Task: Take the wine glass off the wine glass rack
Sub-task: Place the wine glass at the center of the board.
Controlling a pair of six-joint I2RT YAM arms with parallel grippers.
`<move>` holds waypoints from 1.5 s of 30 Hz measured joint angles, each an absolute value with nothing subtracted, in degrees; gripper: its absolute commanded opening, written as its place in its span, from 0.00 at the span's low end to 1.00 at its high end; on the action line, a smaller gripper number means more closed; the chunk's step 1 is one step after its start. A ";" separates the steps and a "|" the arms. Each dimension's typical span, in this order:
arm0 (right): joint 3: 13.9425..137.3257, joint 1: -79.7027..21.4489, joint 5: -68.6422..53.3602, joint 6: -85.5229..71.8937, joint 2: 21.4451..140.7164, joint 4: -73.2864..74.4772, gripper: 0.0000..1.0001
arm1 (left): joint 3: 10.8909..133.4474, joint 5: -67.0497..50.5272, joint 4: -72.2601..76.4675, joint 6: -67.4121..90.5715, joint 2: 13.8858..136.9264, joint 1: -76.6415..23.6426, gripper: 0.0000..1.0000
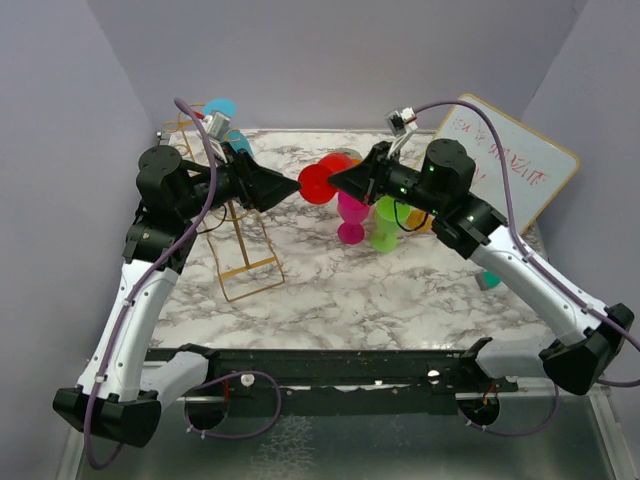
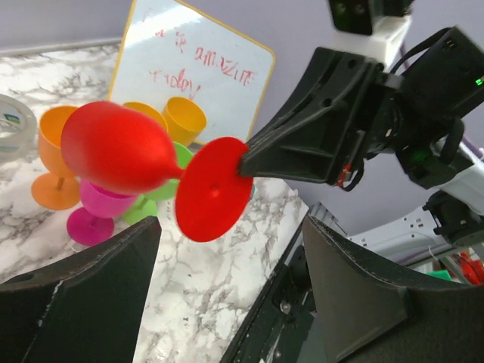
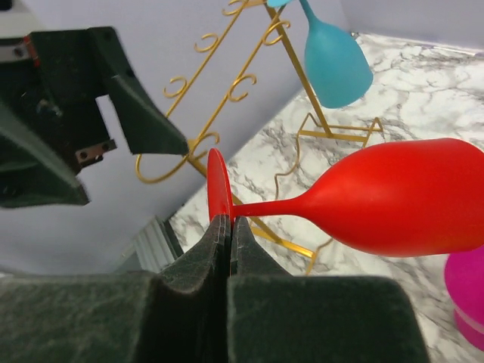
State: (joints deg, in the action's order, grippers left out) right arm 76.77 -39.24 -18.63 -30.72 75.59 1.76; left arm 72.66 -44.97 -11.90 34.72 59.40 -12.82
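- Right gripper (image 3: pixel 229 221) pinched tight on foot rim of red wine glass (image 3: pixel 393 200).
- Left gripper (image 1: pixel 286 187) spread open, at 9 o'clock of glass, apart.

Whiteboard (image 2: pixel 193 64): red handwriting, only "amazin" roughly legible.

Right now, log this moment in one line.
right gripper shut on red wine glass foot | left gripper open, empty | glass clear of wine glass rack | blue glass hanging on rack

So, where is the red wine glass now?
Top view, centre: the red wine glass hangs sideways in the air, its foot pinched by the right tool, near the pink glass.
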 measured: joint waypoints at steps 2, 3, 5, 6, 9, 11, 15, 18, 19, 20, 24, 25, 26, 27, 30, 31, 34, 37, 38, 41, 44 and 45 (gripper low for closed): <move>76.29 -39.22 -19.86 -27.42 72.99 4.97 0.01 | 71.22 -45.32 -11.64 34.72 59.09 -13.63 0.77; 76.31 -39.09 -20.75 -25.56 71.81 6.57 0.00 | 70.46 -45.56 -11.66 34.74 58.85 -13.82 0.77; 76.47 -38.87 -22.81 -21.89 69.78 9.61 0.01 | 69.06 -45.91 -11.68 34.76 58.11 -14.35 0.77; 76.66 -38.87 -23.90 -20.23 69.06 11.14 0.01 | 68.64 -46.19 -11.73 34.76 57.74 -14.50 0.76; 78.04 -38.63 -27.79 -15.73 68.34 15.18 0.01 | 68.49 -47.13 -11.55 34.76 57.17 -15.05 0.74; 78.83 -38.54 -30.24 -13.85 68.36 16.73 0.01 | 68.49 -47.88 -11.49 34.72 56.88 -15.90 0.73; 78.96 -38.54 -34.83 -13.23 68.40 16.64 0.01 | 68.31 -50.26 -11.16 34.46 56.69 -17.80 0.66; 78.83 -38.52 -38.50 -14.11 68.77 14.72 0.01 | 66.63 -52.51 -10.59 34.15 56.10 -19.27 0.62; 78.85 -38.52 -39.51 -14.37 68.99 14.22 0.01 | 66.02 -53.01 -10.57 34.02 55.86 -19.55 0.60; 78.85 -38.52 -40.10 -14.46 69.17 14.13 0.01 | 65.04 -53.63 -10.57 33.80 55.46 -19.84 0.59; 78.83 -38.52 -42.17 -14.94 69.84 13.93 0.01 | 63.90 -55.29 -10.79 33.01 54.68 -20.12 0.44; 78.78 -38.52 -42.59 -15.00 69.87 13.78 0.01 | 63.90 -55.92 -10.72 32.77 54.57 -20.16 0.40; 78.78 -38.52 -42.96 -15.07 69.87 13.65 0.01 | 63.90 -56.23 -10.70 32.64 54.48 -20.18 0.35; 78.78 -38.52 -43.20 -15.16 69.87 13.37 0.00 | 63.90 -56.49 -10.66 32.49 54.41 -20.32 0.31; 78.43 -38.52 -43.59 -15.73 69.87 12.01 0.01 | 63.88 -57.28 -10.57 31.92 54.41 -20.78 0.27; 78.11 -38.52 -43.72 -16.14 69.87 11.29 0.01 | 63.86 -57.43 -10.57 31.86 54.43 -20.93 0.28; 76.84 -38.52 -44.75 -17.61 70.04 9.39 0.01 | 63.83 -57.49 -10.57 31.46 54.50 -21.63 0.25; 76.73 -38.52 -45.60 -18.33 70.94 8.69 0.01 | 63.81 -57.41 -10.57 30.87 54.57 -22.37 0.06; 76.73 -38.52 -45.74 -18.50 71.11 8.58 0.01 | 63.72 -57.36 -10.61 30.68 54.57 -22.41 0.00; 76.29 -38.52 -46.19 -19.11 71.02 8.23 0.01 | 62.87 -56.95 -10.39 30.09 54.54 -22.63 0.00; 75.77 -38.52 -46.17 -19.53 70.98 8.25 0.01 | 62.06 -56.31 -10.33 29.71 54.46 -22.87 0.00; 75.68 -38.50 -46.17 -19.53 70.98 8.40 0.02 | 61.87 -56.07 -10.33 29.63 54.41 -23.00 0.00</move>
